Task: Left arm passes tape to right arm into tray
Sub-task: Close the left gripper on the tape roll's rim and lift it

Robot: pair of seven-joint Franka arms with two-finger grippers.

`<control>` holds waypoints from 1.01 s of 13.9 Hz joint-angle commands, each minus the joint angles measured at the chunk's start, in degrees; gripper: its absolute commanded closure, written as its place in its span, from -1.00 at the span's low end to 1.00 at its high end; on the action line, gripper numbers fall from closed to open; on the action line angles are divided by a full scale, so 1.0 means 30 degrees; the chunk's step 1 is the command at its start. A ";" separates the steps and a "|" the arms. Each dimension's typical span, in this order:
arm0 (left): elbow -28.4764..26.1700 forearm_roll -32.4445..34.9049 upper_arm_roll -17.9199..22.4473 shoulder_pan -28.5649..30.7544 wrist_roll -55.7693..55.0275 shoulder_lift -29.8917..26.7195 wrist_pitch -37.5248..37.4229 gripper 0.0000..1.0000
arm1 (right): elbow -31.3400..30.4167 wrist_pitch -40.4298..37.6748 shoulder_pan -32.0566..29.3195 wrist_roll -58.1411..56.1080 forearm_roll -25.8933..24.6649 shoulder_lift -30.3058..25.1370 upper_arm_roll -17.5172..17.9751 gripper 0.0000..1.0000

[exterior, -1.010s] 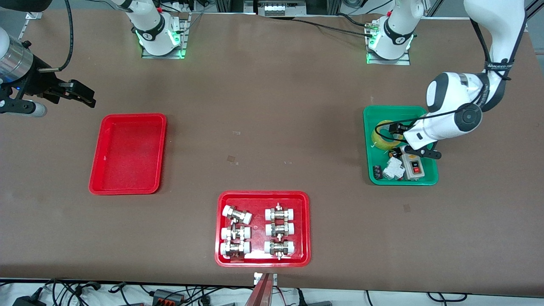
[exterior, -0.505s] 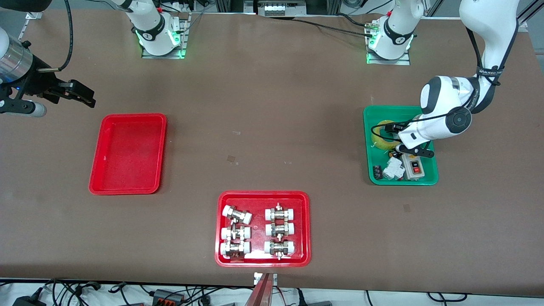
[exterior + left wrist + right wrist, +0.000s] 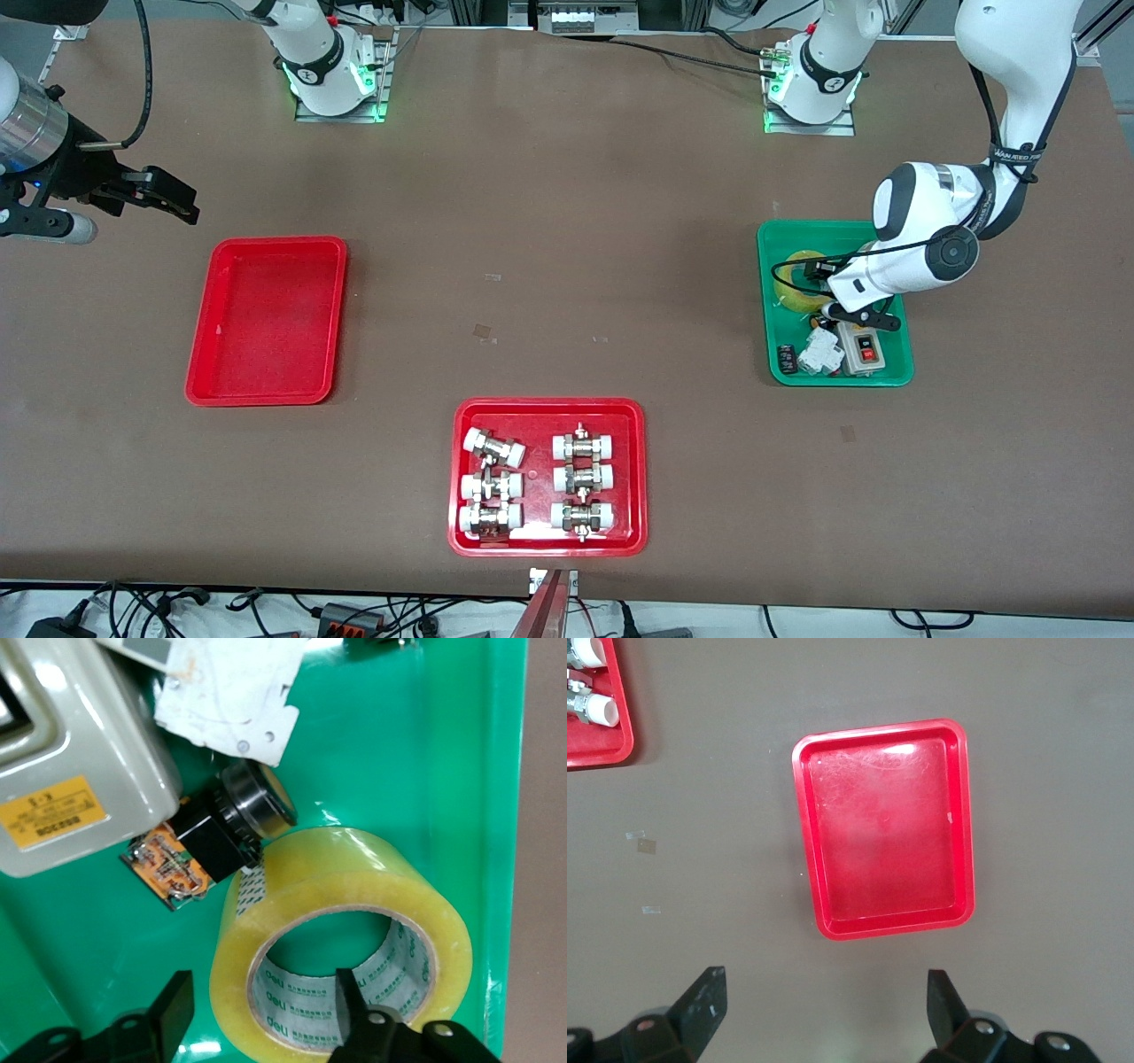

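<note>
The yellow tape roll (image 3: 788, 293) lies flat in the green tray (image 3: 886, 377), at the end nearer the robot bases. My left gripper (image 3: 820, 288) is low over it and open. In the left wrist view the tape (image 3: 354, 873) is at the lower right. The left gripper (image 3: 261, 985) straddles its wall: one finger (image 3: 353, 997) is inside the core hole, the other (image 3: 174, 1005) outside. My right gripper (image 3: 170, 198) is open and empty over bare table, just off the red tray (image 3: 266, 390). The right wrist view shows that gripper (image 3: 824, 981) and the empty tray (image 3: 886, 842).
The green tray (image 3: 443, 771) also holds a grey switch box (image 3: 861, 347), a white part (image 3: 819, 353) and a black round component (image 3: 221, 828) close beside the tape. A wider red tray (image 3: 549, 406) with several metal fittings sits near the front edge.
The left arm has shifted a little toward the right arm's end and settled lower over the tape in the green tray. The right arm has not moved.
</note>
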 commanded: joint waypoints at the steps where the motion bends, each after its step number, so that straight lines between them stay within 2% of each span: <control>1: -0.0246 0.0034 -0.0045 0.0642 0.0989 -0.0021 0.0431 -0.19 | 0.0310 -0.0330 -0.0042 -0.0059 0.0230 0.0046 -0.0018 -1.00; 3: -0.0304 0.0034 -0.0045 0.0644 0.0960 -0.0050 0.0431 0.04 | 0.0338 -0.0330 -0.0071 -0.0059 0.0230 0.0046 -0.0018 -1.00; 6: -0.0305 0.0034 -0.0045 0.0644 0.0989 -0.0050 0.0402 0.26 | 0.0310 -0.0330 -0.0042 -0.0059 0.0230 0.0075 -0.0047 -1.00; 7: -0.0305 0.0034 -0.0045 0.0644 0.0989 -0.0109 0.0402 0.42 | 0.0309 -0.0330 -0.0042 -0.0059 0.0230 0.0047 -0.0018 -1.00; 9: -0.0334 0.0034 -0.0074 0.0673 0.1047 -0.0197 0.0285 0.50 | 0.0309 -0.0330 -0.0071 -0.0059 0.0230 0.0075 -0.0047 -1.00; 13: -0.0334 0.0034 -0.0103 0.0674 0.1136 -0.0547 -0.0125 0.81 | 0.0309 -0.0330 -0.0042 -0.0059 0.0230 0.0046 -0.0047 -1.00; 14: -0.0334 0.0034 -0.0103 0.0674 0.1136 -0.0636 -0.0329 0.83 | 0.0309 -0.0330 -0.0042 -0.0059 0.0230 0.0075 -0.0018 -1.00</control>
